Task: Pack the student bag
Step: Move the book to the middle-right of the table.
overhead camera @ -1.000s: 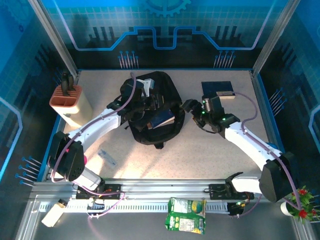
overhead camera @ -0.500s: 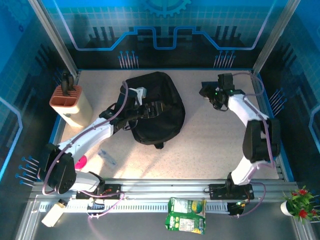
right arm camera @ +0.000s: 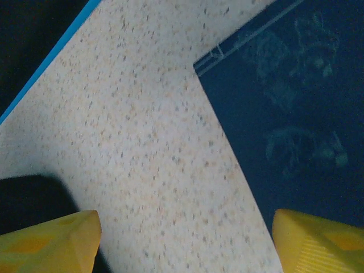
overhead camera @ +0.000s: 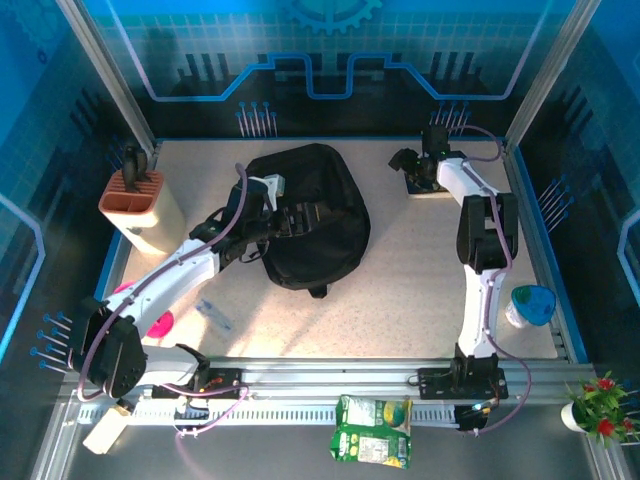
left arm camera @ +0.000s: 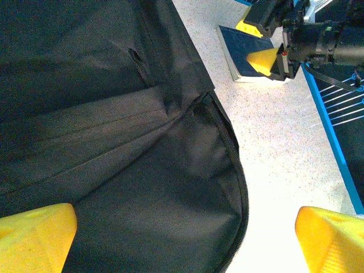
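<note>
One dark book (left arm camera: 244,51) beneath right pincer (right arm camera: 185,239), student bag (overhead camera: 310,215) apart.

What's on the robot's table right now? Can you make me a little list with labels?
Bag: black student bag, lying mid-table
Book: dark blue book, flat on the table, outside the bag
Left gripper: open, above the bag
Right gripper: open, over the book's edge
Table: speckled beige
</note>
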